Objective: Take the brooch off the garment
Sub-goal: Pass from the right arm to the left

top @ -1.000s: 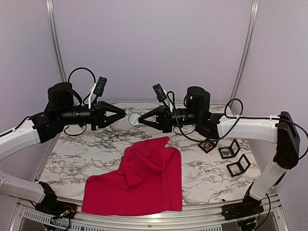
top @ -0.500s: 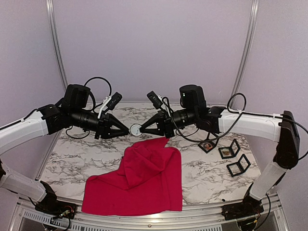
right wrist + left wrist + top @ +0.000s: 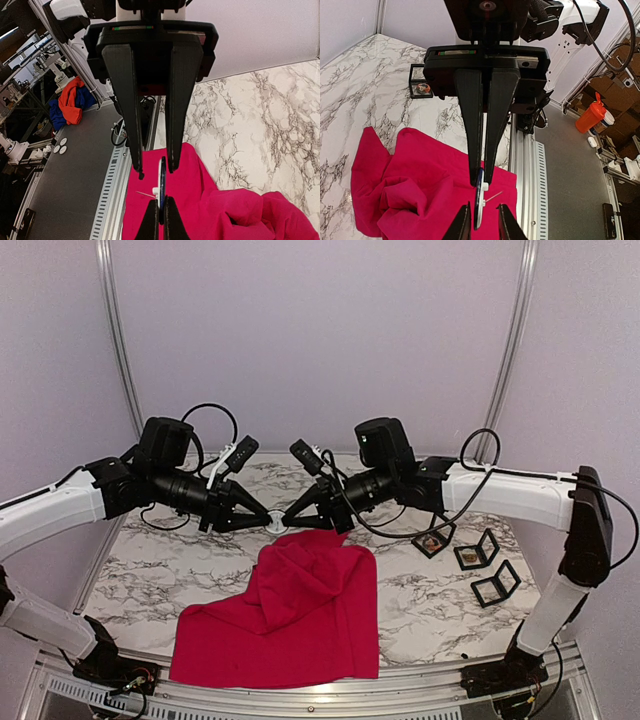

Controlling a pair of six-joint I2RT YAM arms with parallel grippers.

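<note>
- We see the robot's two arms meeting tip to tip over the white, grey-veined marble surface (image 3: pixel 170 550).
- The right claw (image 3: pixel 161 217) is clamped shut on the small round white-and-blue brooch (image 3: pixel 479 200), holding it edge-on in the air, its thin pin jutting sideways.
- The left claw (image 3: pixel 483 212) stands partly open, its fingers (image 3: pixel 461 225) on either side of the disc with a gap showing on each side.
- The plain bright red short-sleeved T-shirt (image 3: pixel 290 610) lies crumpled on the surface below, reaching the near edge. From above, the brooch hangs just past its far fold, clear of the cloth.
- Three small black-framed display boxes (image 3: pixel 476 554) sit on the surface at the right, well apart from the shirt.
</note>
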